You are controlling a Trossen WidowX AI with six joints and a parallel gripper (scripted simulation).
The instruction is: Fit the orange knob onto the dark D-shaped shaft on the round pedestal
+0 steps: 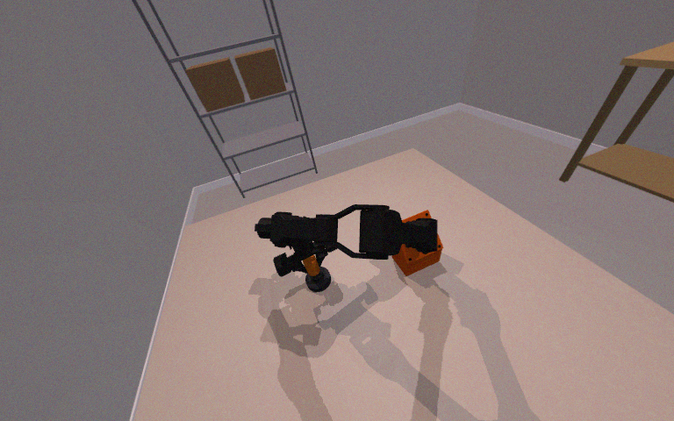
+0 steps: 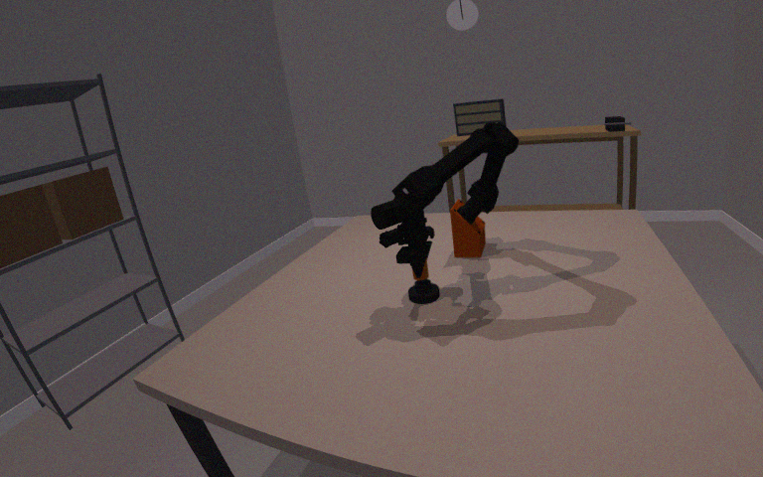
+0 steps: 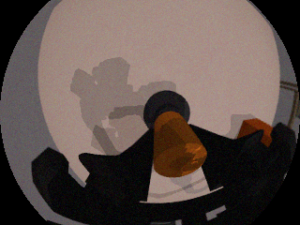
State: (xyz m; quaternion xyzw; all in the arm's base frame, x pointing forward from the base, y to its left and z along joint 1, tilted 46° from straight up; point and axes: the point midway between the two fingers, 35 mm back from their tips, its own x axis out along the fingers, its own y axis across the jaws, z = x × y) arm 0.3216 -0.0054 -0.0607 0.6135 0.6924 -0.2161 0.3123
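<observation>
The orange knob (image 1: 311, 266) (image 2: 422, 276) (image 3: 177, 150) stands nearly upright over the dark round pedestal (image 1: 318, 284) (image 2: 423, 294) (image 3: 164, 99). My gripper (image 1: 311, 259) (image 2: 422, 268) (image 3: 171, 129) is shut on the knob, with one finger on each side of it in the wrist view. The knob's lower end is just above the pedestal's top, near its middle. The shaft cannot be made out, and its flat side and the knob's hole are hidden. How far the knob sits on the shaft cannot be told.
An orange block (image 1: 417, 265) (image 2: 467, 238) (image 3: 255, 130) stands on the table (image 1: 223, 347) (image 2: 337, 382) by the arm's base. Shadows of the arm fall around the pedestal. A metal shelf rack (image 1: 225, 150) (image 2: 134, 219) with brown boxes stands beyond the table.
</observation>
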